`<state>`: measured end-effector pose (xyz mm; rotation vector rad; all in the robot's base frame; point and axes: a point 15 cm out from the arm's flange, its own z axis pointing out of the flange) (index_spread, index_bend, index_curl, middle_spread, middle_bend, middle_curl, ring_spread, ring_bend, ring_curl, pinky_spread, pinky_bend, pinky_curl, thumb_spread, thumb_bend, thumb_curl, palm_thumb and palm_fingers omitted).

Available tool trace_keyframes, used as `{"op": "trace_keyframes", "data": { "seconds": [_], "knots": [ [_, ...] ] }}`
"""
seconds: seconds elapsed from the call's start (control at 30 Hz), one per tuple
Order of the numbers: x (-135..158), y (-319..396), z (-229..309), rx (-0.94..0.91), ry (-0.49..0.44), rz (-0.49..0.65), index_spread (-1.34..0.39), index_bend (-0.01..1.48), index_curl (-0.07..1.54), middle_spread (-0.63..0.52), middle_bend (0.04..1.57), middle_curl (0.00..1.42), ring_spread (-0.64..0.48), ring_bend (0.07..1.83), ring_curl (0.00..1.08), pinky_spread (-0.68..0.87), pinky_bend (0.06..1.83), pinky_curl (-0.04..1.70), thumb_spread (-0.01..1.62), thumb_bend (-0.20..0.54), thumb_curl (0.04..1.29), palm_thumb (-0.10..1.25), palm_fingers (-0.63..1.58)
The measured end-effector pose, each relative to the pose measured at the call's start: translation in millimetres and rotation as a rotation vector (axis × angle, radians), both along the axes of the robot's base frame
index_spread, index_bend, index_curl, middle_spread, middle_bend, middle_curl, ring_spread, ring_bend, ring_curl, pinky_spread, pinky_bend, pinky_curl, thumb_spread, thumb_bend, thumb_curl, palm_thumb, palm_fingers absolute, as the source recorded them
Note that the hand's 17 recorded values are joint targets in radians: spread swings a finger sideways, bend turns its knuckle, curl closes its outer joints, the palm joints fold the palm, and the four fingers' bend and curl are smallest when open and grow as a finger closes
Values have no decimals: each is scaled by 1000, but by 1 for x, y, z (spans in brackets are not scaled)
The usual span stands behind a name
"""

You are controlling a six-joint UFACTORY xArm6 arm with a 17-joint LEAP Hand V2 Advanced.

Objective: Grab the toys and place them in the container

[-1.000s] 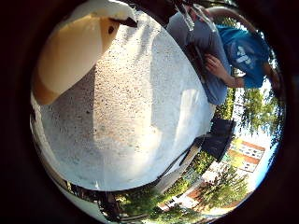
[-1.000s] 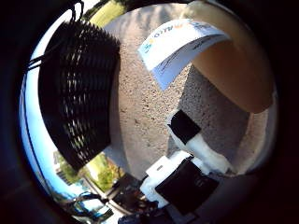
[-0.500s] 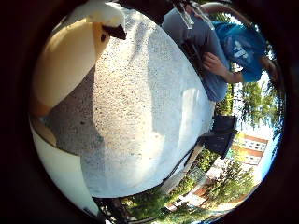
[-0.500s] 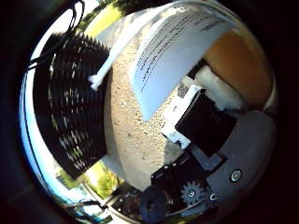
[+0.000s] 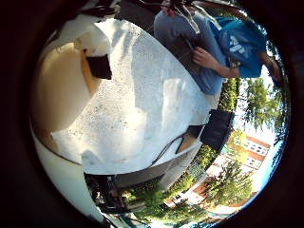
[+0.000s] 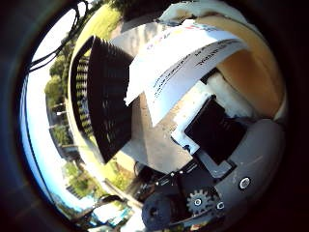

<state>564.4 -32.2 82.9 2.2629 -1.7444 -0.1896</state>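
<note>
A tan soft toy [image 6: 253, 82] with a white paper tag [image 6: 183, 63] fills one side of both palm views, close against the palm. My right hand [image 6: 212, 133] has its white and black fingers curled onto the toy. A black fingertip [image 5: 99, 66] presses on the toy's pale side [image 5: 57, 102]. The container, a black slatted basket [image 6: 104, 104], stands on the speckled table [image 5: 142, 109] a short way beyond the toy. Whether the toy still rests on the table is hidden.
The speckled tabletop ends at an edge [image 5: 156, 166] with grass and trees beyond it. A dark square object [image 5: 216, 130] stands past that edge. The hand's geared body [image 6: 198, 200] fills one corner of the thumb side view.
The fingers have curled further in and now lie on the toy. The toy and its tag fill more of both views, and the palm has turned relative to the basket.
</note>
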Motion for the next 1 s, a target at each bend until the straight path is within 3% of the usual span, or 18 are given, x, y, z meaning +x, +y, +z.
{"op": "trace_keyframes", "data": {
  "seconds": [0.3, 0.63, 0.8, 1.0],
  "knots": [
    [-89, 109, 159, 171, 129, 139, -966, 872, -15, -219, 1178, 1056, -129, 1399, 830, 177, 1498, 827, 1115, -12, 699, 986, 927],
    [-153, 247, 199, 179, 155, 381, -1025, 978, -17, -225, 1200, 1109, -136, 1429, 861, 149, 1530, 851, 1133, -14, 735, 982, 878],
    [-149, 290, 188, 166, 104, 387, -1041, 1005, -20, -226, 1212, 1126, -141, 1443, 871, 141, 1550, 860, 1137, -14, 748, 979, 858],
    [-99, 328, 146, 185, -59, 330, -1053, 1037, -20, -226, 1224, 1139, -146, 1454, 879, 135, 1563, 870, 1132, -28, 747, 921, 837]
  ]
}}
